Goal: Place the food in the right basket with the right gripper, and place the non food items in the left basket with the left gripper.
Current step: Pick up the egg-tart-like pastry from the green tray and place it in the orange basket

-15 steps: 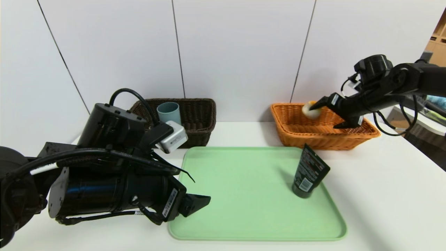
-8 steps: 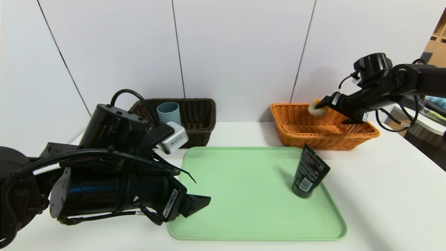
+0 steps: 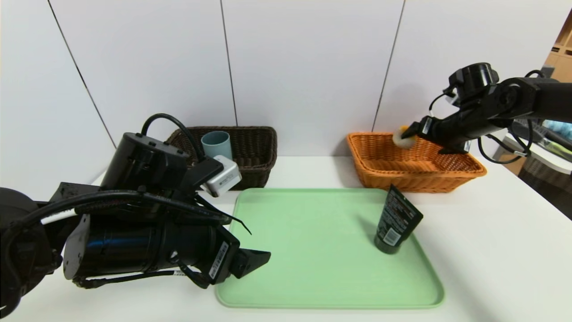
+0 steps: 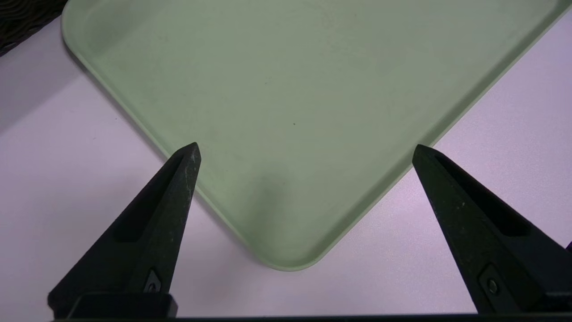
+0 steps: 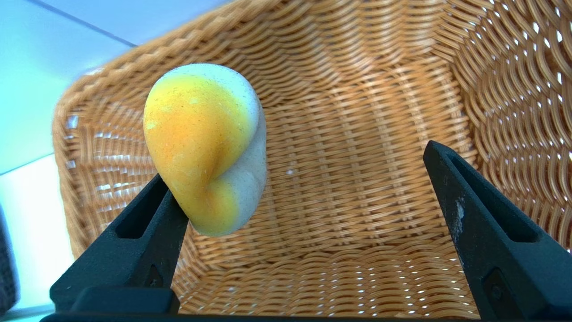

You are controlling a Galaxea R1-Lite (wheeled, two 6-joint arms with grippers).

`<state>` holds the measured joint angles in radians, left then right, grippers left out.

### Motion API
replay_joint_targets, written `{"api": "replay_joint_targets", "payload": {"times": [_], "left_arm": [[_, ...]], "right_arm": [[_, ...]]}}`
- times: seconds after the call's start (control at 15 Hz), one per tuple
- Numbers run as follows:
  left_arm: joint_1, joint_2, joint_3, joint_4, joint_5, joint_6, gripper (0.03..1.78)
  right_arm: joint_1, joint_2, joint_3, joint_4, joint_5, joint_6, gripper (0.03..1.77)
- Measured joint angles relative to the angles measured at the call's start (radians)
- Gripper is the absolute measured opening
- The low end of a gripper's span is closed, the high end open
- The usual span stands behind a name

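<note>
Both end effectors open, right end effector (image 5: pixel 308 150) over orange basket (image 3: pixel 380 172), left end effector (image 4: pixel 306 150) parked.

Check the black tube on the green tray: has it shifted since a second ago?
No. The black tube stands tilted at the same spot near the green tray far right edge, just in front of the orange basket, exactly as before.

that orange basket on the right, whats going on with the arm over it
The right gripper hangs over the orange basket with its jaws wide open, yet a yellow-and-white egg-like food piece is stuck against one finger rather than lying in the basket. The left gripper waits open over the near corner of the green tray. A dark tube stands on the tray, and a grey-blue cup sits in the brown basket.
</note>
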<state>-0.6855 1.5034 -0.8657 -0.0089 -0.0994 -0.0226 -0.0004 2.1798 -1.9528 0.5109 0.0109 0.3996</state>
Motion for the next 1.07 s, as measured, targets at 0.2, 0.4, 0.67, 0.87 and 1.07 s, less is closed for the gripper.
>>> {"api": "replay_joint_targets", "payload": {"times": [0.2, 0.4, 0.67, 0.87, 1.07], "left_arm": [[0.000, 0.000, 0.001, 0.000, 0.000, 0.000, 1.69], [0.001, 0.000, 0.001, 0.000, 0.000, 0.000, 1.69], [0.000, 0.000, 0.000, 0.000, 0.002, 0.000, 1.69], [0.002, 0.000, 0.000, 0.000, 0.002, 0.000, 1.69], [0.001, -0.001, 0.001, -0.001, 0.005, 0.000, 1.69]], "right_arm": [[0.007, 0.007, 0.001, -0.001, -0.015, 0.000, 1.69], [0.004, 0.010, 0.001, 0.003, -0.024, 0.002, 1.69], [0.009, 0.007, 0.001, -0.001, -0.048, 0.000, 1.69], [0.024, -0.009, 0.002, 0.006, -0.047, -0.001, 1.69], [0.040, -0.024, 0.006, 0.012, -0.058, -0.034, 1.69]]}}
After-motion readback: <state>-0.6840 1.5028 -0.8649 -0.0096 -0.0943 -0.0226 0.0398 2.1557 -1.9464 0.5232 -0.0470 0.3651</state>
